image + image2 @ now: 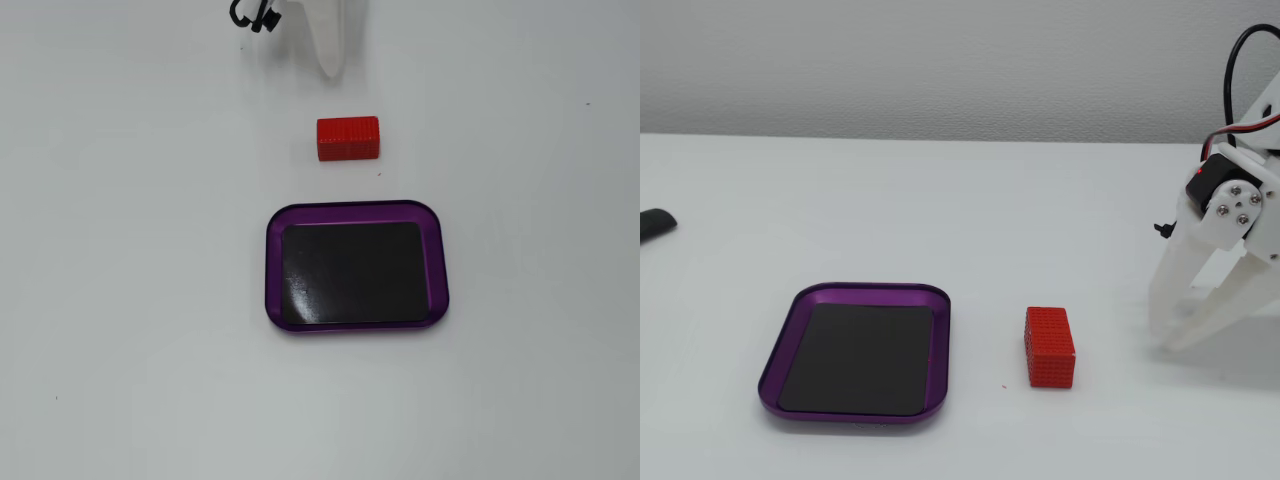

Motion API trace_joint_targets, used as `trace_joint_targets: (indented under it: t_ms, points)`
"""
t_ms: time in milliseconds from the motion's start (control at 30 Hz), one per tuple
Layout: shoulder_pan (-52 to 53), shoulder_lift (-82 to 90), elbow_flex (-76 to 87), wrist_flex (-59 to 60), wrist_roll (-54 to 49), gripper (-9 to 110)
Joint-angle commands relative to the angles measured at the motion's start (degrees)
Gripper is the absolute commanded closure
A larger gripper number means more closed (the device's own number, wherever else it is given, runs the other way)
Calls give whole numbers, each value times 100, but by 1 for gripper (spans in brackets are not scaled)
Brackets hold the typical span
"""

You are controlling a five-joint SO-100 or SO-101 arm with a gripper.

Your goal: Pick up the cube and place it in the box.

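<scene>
Cube (1050,346): red ridged block on the desk (940,220), beside the box, apart.
Box (855,410): glossy purple rim, flat black inside, rounded corners.
Claw (1177,343): white plastic, 2 fingers closed together, tips meeting the desk.
Desk: plain white; grey wall behind.

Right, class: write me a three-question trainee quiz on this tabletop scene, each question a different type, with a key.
1. True or false: the cube lies inside the box.
2. In the side-on fixed view, the gripper is: A) shut on the cube B) shut and empty, beside the cube C) over the box.
3. Fill in: the box's inside is ____.

Key: 1 false; 2 B; 3 black and empty.
</scene>
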Motion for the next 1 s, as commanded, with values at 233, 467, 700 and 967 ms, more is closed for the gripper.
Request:
trace_joint_targets:
  t_ms: [233,467,700,967]
  points:
    - [26,554,-18,0,44,102]
    - [35,554,-18,0,44,102]
    - [62,352,-18,-299,44,102]
    - [26,-1573,-870,-1564,35,102]
